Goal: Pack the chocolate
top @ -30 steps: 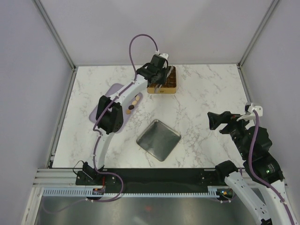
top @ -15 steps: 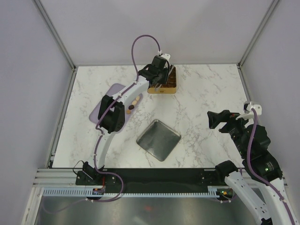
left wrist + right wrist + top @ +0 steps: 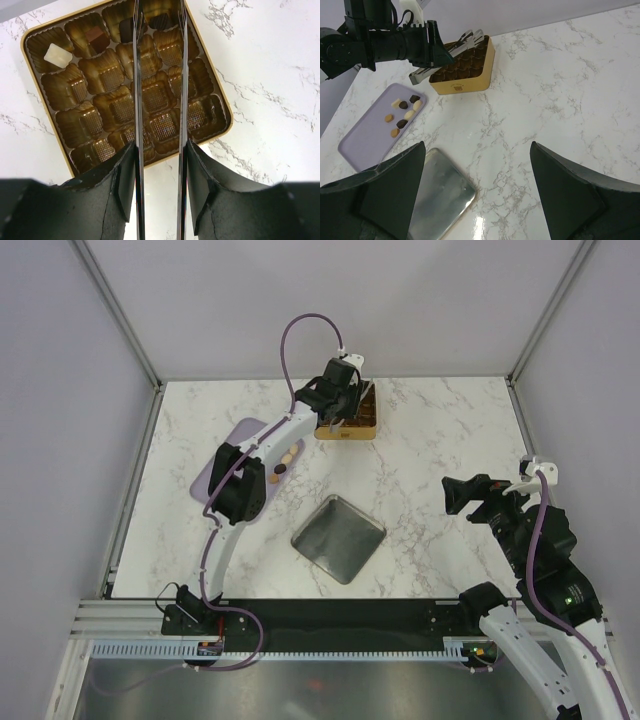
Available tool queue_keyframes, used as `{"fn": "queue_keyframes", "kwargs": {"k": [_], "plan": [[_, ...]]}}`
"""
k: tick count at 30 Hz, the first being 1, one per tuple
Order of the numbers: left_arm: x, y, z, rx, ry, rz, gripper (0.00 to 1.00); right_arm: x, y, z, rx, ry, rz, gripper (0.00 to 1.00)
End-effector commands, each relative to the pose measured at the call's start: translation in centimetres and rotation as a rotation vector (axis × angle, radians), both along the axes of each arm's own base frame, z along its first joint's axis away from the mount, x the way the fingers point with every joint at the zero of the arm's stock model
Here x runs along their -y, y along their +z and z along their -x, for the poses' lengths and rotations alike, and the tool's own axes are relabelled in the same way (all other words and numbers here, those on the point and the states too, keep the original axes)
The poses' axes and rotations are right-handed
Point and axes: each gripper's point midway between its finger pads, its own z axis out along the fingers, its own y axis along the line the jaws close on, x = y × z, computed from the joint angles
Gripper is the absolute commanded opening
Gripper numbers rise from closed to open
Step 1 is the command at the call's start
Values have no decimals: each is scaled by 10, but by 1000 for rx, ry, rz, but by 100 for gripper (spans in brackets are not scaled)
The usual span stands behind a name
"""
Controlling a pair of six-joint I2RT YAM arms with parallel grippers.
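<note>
Left wrist: square chocolate (image 3: 58,55) sits in ribbed gold tin (image 3: 107,75).

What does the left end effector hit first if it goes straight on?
Probably the square gold tin, in its far row: a dark brown chocolate piece lies there in line with the open left end effector. Depth is unclear.

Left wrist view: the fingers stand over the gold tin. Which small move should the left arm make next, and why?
Probably raise the left gripper straight up, clear of the gold tin. Its fingers stand apart, and a dark chocolate piece lies in the compartment between them, touching neither, so it looks released. More chocolate pieces wait on the lilac board.
</note>
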Motion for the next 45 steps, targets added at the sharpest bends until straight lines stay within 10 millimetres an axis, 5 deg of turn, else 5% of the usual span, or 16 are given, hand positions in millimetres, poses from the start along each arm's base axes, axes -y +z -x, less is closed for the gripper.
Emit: {"fn": "queue_keyframes", "kwargs": {"k": [1,4,5,6,9,10,11,12,14,20,29,32,45], "plan": [[3,83,3,160,-20,51,50,1,23,-1,62,-1,-10,94],[-6,122,22,195,-5,74,50,1,27,0,70,-1,-7,94],[-11,118,30,173,0,66,50,2,28,1,72,-1,-6,94],[-20,146,41,207,12,94,50,2,28,1,71,-1,-4,94],[-44,140,65,161,66,78,49,2,25,4,62,6,-1,94],[-56,162,78,183,89,109,50,2,22,5,57,7,1,94],[-66,160,85,175,112,102,49,2,22,5,55,9,1,94],[-79,143,93,146,150,62,50,2,20,6,52,10,4,94],[-101,152,113,140,195,63,49,1,19,7,53,18,-2,94],[-164,113,164,-9,351,6,49,-4,11,10,42,44,-15,94],[-247,52,203,-176,550,5,49,-7,12,16,52,67,-37,94],[-246,32,213,-248,547,24,50,-7,13,17,56,71,-43,94],[-243,-12,202,-331,584,-7,51,-4,16,19,67,60,-43,94]]}}
